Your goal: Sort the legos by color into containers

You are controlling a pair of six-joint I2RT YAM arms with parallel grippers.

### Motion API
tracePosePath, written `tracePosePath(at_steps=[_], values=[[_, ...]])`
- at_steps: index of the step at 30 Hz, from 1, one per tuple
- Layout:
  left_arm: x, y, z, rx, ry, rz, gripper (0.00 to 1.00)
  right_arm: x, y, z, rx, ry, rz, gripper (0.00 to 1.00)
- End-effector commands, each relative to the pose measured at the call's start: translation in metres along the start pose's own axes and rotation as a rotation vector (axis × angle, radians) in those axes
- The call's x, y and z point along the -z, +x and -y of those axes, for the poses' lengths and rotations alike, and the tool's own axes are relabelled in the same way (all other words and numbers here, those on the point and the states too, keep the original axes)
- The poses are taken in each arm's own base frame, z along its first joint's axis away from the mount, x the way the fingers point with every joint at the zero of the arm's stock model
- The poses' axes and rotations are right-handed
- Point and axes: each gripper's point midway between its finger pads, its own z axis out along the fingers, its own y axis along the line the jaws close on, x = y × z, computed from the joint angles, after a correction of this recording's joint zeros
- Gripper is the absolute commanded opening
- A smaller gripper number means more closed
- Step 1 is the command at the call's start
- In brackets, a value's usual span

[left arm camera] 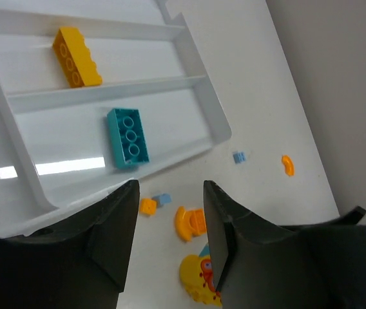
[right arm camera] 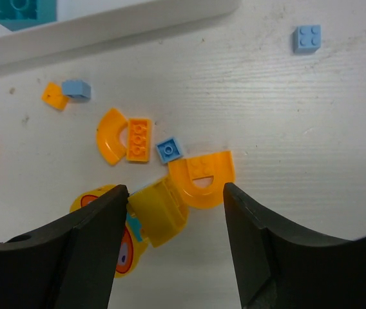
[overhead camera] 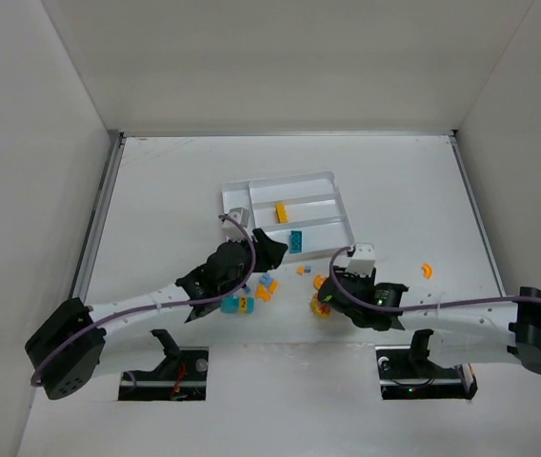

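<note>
The white tray (overhead camera: 320, 181) holds a yellow brick (overhead camera: 281, 211) in a middle section and a teal brick (overhead camera: 296, 241) in the near section; both also show in the left wrist view, yellow (left arm camera: 77, 56) and teal (left arm camera: 127, 137). My left gripper (overhead camera: 263, 249) (left arm camera: 170, 212) is open and empty, at the tray's near edge. My right gripper (overhead camera: 332, 290) (right arm camera: 175, 206) is open, low over loose legos. A yellow curved piece (right arm camera: 158, 211) and an orange arch (right arm camera: 202, 177) lie between its fingers; the yellow piece is against the left finger.
Loose pieces lie near the right gripper: a light blue stud (right arm camera: 169, 150), an orange arc (right arm camera: 111, 135), an orange brick (right arm camera: 138, 139) and a yellow printed disc (right arm camera: 115, 251). A light blue brick (right arm camera: 307, 38) and an orange piece (overhead camera: 427, 270) lie to the right. More legos (overhead camera: 239, 305) lie under the left arm.
</note>
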Motion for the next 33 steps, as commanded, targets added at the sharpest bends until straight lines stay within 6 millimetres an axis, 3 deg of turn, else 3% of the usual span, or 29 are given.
tracePosePath(at_steps=[1, 10, 18, 25, 33], values=[[0.014, 0.016, 0.013, 0.031, 0.051, -0.061, 0.41, 0.002, 0.0, -0.01, -0.016, -0.005, -0.027, 0.64], [0.035, 0.033, 0.03, 0.063, 0.108, -0.148, 0.43, -0.002, 0.005, -0.025, -0.034, -0.086, -0.052, 0.51], [0.047, 0.04, 0.037, 0.138, 0.148, -0.204, 0.51, -0.004, 0.006, -0.017, -0.066, -0.084, -0.054, 0.27], [0.052, 0.046, 0.049, 0.168, 0.201, -0.244, 0.66, 0.013, -0.04, -0.035, -0.123, -0.18, 0.049, 0.23], [0.047, 0.053, 0.052, 0.177, 0.209, -0.252, 0.65, 0.018, -0.081, -0.071, -0.159, -0.327, 0.115, 0.22]])
